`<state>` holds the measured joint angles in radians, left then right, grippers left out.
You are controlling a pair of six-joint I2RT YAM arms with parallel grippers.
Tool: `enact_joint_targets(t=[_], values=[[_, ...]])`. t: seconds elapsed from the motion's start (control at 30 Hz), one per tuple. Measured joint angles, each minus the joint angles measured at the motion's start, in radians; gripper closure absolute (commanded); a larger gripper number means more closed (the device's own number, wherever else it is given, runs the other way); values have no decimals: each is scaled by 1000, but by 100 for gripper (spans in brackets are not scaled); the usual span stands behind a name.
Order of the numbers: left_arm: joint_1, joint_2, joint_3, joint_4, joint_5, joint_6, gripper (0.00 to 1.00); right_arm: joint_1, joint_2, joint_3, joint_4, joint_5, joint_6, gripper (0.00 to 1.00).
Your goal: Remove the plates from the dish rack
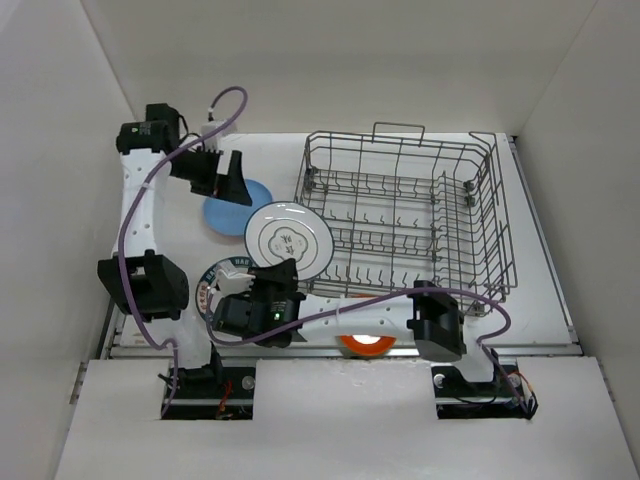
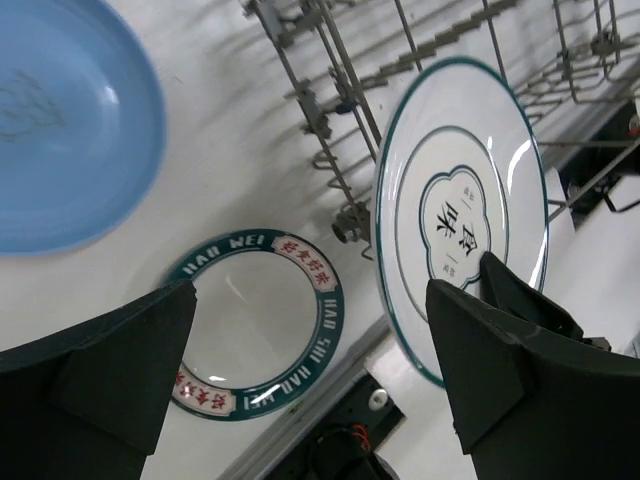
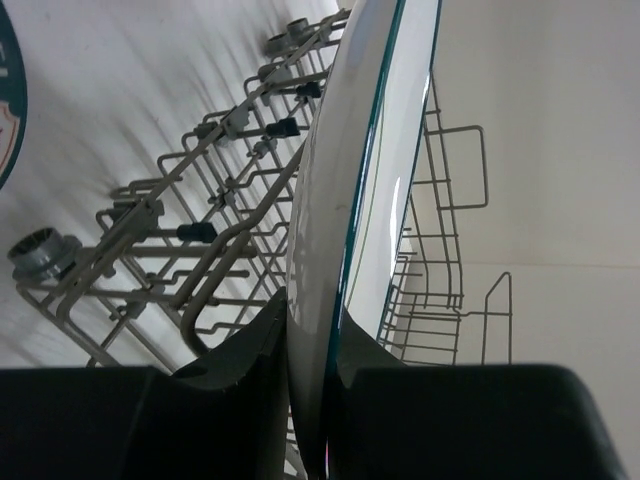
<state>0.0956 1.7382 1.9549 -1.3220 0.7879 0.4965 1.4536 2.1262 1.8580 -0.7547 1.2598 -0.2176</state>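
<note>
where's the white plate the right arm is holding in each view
Top external: white plate left of centre, by the dish rack's left end.
Left wrist: white plate in the right half.
Right wrist: centre, edge-on between the fingers.
Shared landmark: the dish rack, behind it in both wrist views.

Both arms are the same build. The left arm (image 1: 135, 205) and right arm (image 1: 345, 322) have smooth white links joined by chunky black joint housings (image 1: 142, 285). A purple cable (image 1: 228, 95) runs loose along the left one, and a matching purple cable (image 1: 497, 300) along the right. The left gripper (image 1: 226, 190) is all matte black with fat wedge-shaped fingers (image 2: 100, 380). The right gripper (image 3: 312, 340) has the same black wedges. The black bases (image 1: 480, 392) have a few small coloured wires.
</note>
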Motion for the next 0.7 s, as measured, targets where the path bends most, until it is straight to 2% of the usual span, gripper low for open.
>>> enact_joint_targets(t=[0.17,0.23,0.3,0.37,0.4,0.43,0.47,0.63,0.67,0.7], values=[[-109,6,-131,-7,-45,-21,1,2,27,28,2,14,8,100],[-145,13,-143,-13,-45,-28,5,7,36,28,0,14,12,100],[-182,14,-143,-10,-45,-30,26,10,42,28,-1,13,13,100],[-203,14,-143,-11,-61,-32,54,14,42,28,-1,12,19,100],[-220,14,-143,-12,-72,-38,70,14,42,28,0,13,26,100],[-230,15,-143,-11,-91,-37,94,14,42,28,0,14,32,100],[-233,16,-143,2,-113,-35,100,14,42,26,-4,21,41,100],[-218,41,-142,-6,-81,-95,100,14,42,24,-6,34,64,99],[-217,49,-142,-7,-80,-96,100,14,42,24,-8,34,69,92],[-214,58,-138,-10,-75,-98,100,14,42,24,-8,35,69,81]])
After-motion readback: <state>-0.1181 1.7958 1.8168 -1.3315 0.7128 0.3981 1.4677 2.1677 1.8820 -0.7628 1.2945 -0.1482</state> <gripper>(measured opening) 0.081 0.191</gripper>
